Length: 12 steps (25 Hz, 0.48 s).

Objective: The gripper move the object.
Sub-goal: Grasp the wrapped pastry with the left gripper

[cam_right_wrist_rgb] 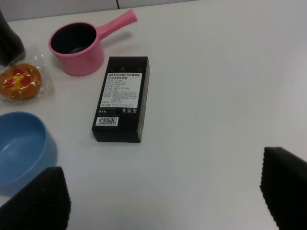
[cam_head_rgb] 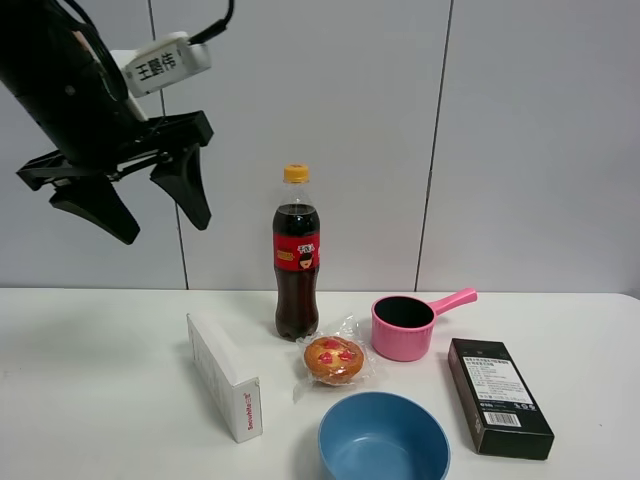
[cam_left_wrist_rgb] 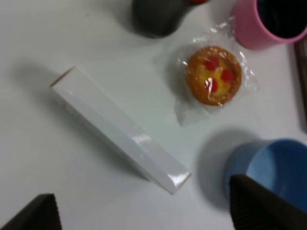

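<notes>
Plainly nothing is done yet: the left hand hangs high, spread and empty; the pastry lies on the tabletop.

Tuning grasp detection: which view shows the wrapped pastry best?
Left wrist: the wrapped pastry is seen whole, almost straight from above, with the red spots and wrap edges clear. Exterior high shows it smaller, at an oblique angle. Right wrist catches it only at the frame edge, with the wrap cut off.

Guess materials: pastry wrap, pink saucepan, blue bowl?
Pastry wrap: thin clear plastic film, crinkled, with glints. Pink saucepan: likely plastic, even satin pink, dark inside. Blue bowl: smooth matte, probably plastic, though ceramic can't be excluded.
</notes>
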Motion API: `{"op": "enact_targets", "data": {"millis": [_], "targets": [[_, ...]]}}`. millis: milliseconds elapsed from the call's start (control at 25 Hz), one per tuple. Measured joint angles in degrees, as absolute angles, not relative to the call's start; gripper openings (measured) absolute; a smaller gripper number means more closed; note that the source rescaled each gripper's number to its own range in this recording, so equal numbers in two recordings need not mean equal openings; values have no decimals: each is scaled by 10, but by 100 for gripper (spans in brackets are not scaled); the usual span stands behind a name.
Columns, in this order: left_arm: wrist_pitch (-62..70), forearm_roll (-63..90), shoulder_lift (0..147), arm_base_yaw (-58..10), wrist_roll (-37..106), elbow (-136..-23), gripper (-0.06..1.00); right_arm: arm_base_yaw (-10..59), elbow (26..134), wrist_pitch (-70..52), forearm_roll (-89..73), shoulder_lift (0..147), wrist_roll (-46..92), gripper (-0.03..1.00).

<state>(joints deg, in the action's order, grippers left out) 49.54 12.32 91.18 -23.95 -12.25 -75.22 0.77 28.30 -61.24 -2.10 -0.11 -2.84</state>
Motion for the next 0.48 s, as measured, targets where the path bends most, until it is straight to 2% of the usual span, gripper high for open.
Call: {"op": "enact_targets", "data": {"millis": [240, 480], "targets": [[526, 43, 928, -355, -123, -794, 64, 8, 283, -612, -21, -1, -28, 100], [469, 8, 932, -439, -138, -798, 64, 8, 283, -612, -21, -1, -28, 100]]}}
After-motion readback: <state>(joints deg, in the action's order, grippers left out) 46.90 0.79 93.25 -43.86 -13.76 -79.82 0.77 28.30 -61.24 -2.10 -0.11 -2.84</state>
